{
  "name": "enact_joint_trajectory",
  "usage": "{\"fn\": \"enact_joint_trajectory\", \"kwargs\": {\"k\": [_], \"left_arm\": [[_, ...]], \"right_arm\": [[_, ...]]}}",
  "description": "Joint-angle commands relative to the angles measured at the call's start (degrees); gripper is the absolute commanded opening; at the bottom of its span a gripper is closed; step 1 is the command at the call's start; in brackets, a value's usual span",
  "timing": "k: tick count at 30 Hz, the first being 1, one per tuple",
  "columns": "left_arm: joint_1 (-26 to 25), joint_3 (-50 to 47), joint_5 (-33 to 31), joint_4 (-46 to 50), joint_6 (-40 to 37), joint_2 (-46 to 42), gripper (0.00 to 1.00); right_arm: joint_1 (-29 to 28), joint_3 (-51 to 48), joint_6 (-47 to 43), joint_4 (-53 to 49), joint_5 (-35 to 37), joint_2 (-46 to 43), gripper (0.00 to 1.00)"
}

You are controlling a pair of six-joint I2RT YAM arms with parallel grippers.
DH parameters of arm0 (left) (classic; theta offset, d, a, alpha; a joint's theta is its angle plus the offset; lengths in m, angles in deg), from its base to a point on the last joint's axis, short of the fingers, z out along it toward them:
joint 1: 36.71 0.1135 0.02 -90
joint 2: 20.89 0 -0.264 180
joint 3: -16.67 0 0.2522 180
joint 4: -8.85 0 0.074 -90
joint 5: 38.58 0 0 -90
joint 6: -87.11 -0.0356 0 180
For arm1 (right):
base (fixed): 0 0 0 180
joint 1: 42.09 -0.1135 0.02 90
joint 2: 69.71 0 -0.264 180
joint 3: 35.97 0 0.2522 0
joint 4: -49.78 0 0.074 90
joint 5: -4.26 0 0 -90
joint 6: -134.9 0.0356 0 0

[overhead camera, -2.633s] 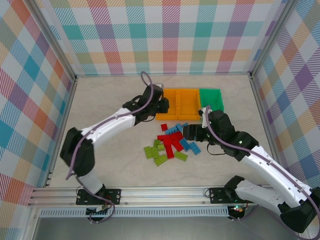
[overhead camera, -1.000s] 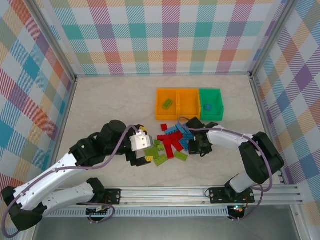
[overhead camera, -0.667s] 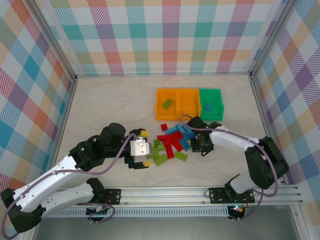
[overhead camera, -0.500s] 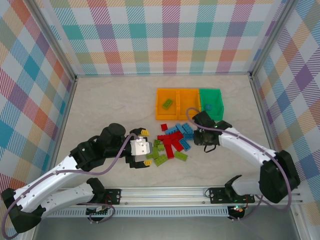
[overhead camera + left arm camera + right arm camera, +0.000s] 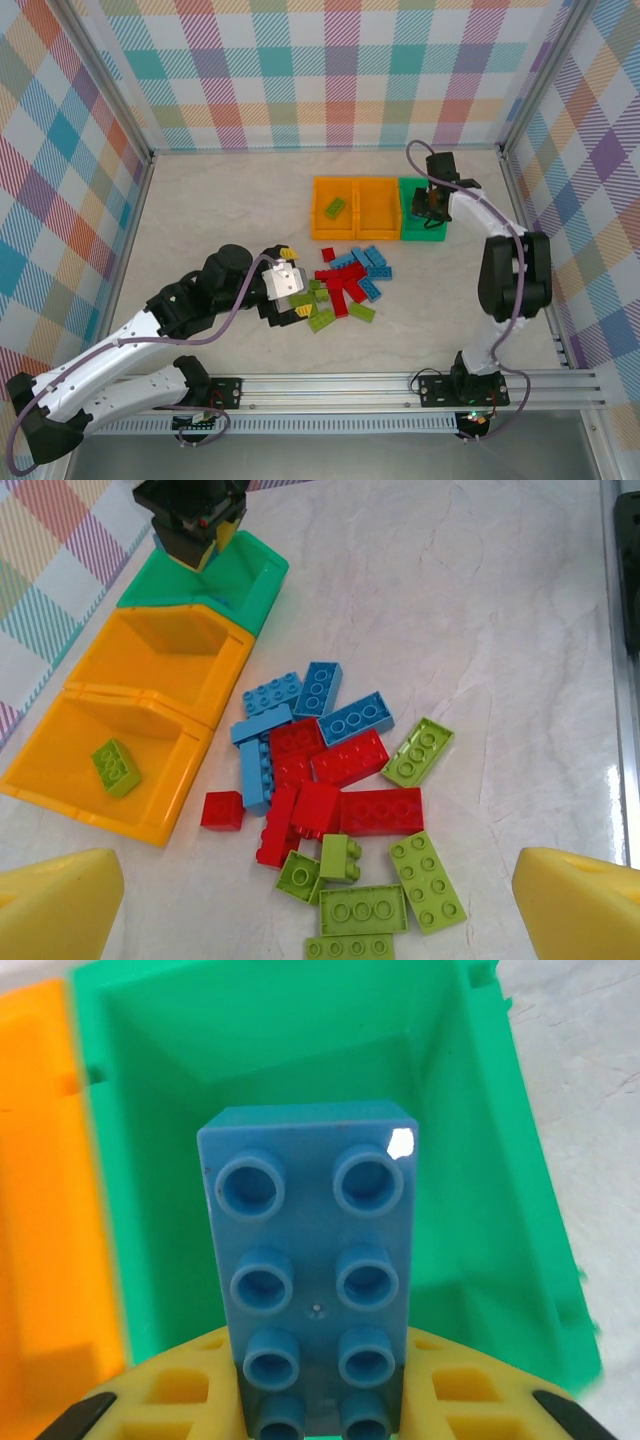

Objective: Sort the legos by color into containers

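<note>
My right pincer (image 5: pixel 432 203) pinches a light-blue brick (image 5: pixel 308 1260) above the green bin (image 5: pixel 480 1210), upper right overhead (my left pincer (image 5: pixel 320 905) stands spread wide).

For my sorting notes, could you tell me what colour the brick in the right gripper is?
Light blue; the brick shows best in the right wrist view.
</note>
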Motion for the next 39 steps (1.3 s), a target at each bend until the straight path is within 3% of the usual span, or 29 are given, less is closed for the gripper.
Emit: {"fn": "enact_joint_trajectory", "kwargs": {"k": [1,7,16,18,22,25,30,33,39], "left_arm": [[-0.34,-1.01,-1.54,-1.02,0.93,-0.16,1.00],[-0.09,-1.50,-2.25,-1.58,1.30,0.84,1.00],[0.96,1.24,-3.63,-1.92,8.96,3.73,1.00],[0.96,3.30,-6.05,-1.95,15.05,5.18,1.00],[0.98,9.24,-15.78,0.67,35.04,10.54,1.00],[0.97,11.19,-17.97,3.62,46.12,15.21,0.96],[1.74,11.49,-17.78,3.17,54.48,23.73,0.92],[4.21,14.51,-16.19,5.22,60.41,30.83,0.88],[7.87,17.70,-16.01,-1.14,69.98,42.84,0.80]], "right_arm": [[0.94,5.13,-1.94,-0.54,-3.56,3.37,0.26],[1.08,6.22,-0.97,-1.68,-4.30,2.66,0.43],[1.12,3.91,-0.40,-4.74,-6.44,-5.29,0.55],[1.08,1.44,0.81,-5.35,-9.94,-9.06,0.56],[0.42,-8.17,3.78,-4.87,-19.82,-21.32,0.57],[-3.05,-15.49,5.23,-6.56,-21.52,-31.92,0.57],[-13.57,-21.70,7.08,-14.83,-20.24,-42.99,0.60],[-18.55,-22.94,9.75,-18.44,-19.27,-45.28,0.61],[-24.26,-22.45,13.14,-20.52,-17.62,-46.59,0.62]]}}
